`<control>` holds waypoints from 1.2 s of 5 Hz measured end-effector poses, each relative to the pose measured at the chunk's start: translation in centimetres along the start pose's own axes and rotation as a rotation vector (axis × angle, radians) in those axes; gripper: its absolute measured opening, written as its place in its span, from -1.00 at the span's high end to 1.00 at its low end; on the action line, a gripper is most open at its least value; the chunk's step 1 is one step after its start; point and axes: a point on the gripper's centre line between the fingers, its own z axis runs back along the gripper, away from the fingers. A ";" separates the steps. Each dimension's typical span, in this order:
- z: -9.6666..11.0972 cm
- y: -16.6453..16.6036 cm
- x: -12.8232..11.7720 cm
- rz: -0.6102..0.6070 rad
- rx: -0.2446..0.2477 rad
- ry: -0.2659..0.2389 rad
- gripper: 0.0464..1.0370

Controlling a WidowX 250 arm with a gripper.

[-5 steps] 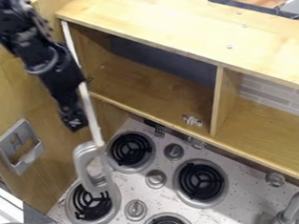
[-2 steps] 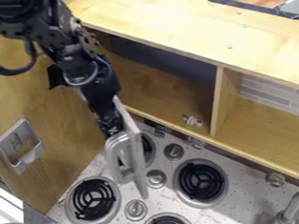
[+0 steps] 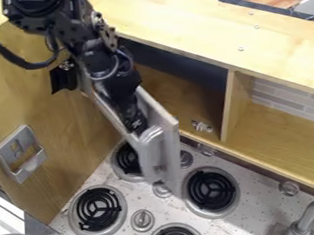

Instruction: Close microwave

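Flat door (image 3: pixel 172 146) and rounded handle (image 3: pixel 144 153) swung toward wooden compartment (image 3: pixel 178 95).

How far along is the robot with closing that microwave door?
Partway, it seems. Done: the door has swung partly inward; its handle is off the lower left burner. In hand: the gripper is at the door's front, apparently pushing. Left: the door still stands out from the microwave opening and must meet its front edge.

I have bright light, seemingly from above: the cabinet top (image 3: pixel 194 22) glows pale toward one o'clock, while the compartment (image 3: pixel 178 90) beneath sits in shade. White glare shows near eight o'clock. The door (image 3: pixel 172 151) looks smeared.
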 end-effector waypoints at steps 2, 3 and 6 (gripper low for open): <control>-0.8 2.6 1.7 0.083 0.042 0.001 -0.92; -1.7 4.0 2.4 0.125 0.046 0.014 -0.92; -3.8 6.5 4.1 0.235 0.064 0.028 -0.92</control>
